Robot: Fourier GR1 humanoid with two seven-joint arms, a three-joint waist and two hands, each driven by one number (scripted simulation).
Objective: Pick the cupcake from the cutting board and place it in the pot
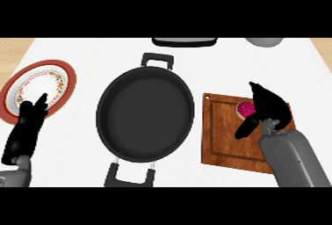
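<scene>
counter top seen from steeply above. a wide black pot (146, 116) with a handle at each end sits in the middle. to its right lies a wooden cutting board (227, 145). on the board's far part sits the cupcake (244, 108), pink on top and partly hidden by the right hand (267, 107). that hand hangs over the cupcake's right side, fingers stretched past it and thumb spread toward the near side. it looks open, with hold of nothing. whether it touches the cupcake cannot be told. the cupcake is on the board, not in the pot.

the left hand (29, 125) rests open at the left edge, fingers straight, tips over a red-rimmed plate (39, 83).

the step in hand looks to be the grasp. to do it well, the right hand likely needs to settle so the cupcake sits squarely between thumb and fingers, then close round its sides rather than press on the soft top. a lift straight up before any sideways travel would avoid dragging it over the board. the path leads left over the pot's raised rim, so the cupcake should clear that wall before it is lowered toward the pot's middle and set upright.
</scene>
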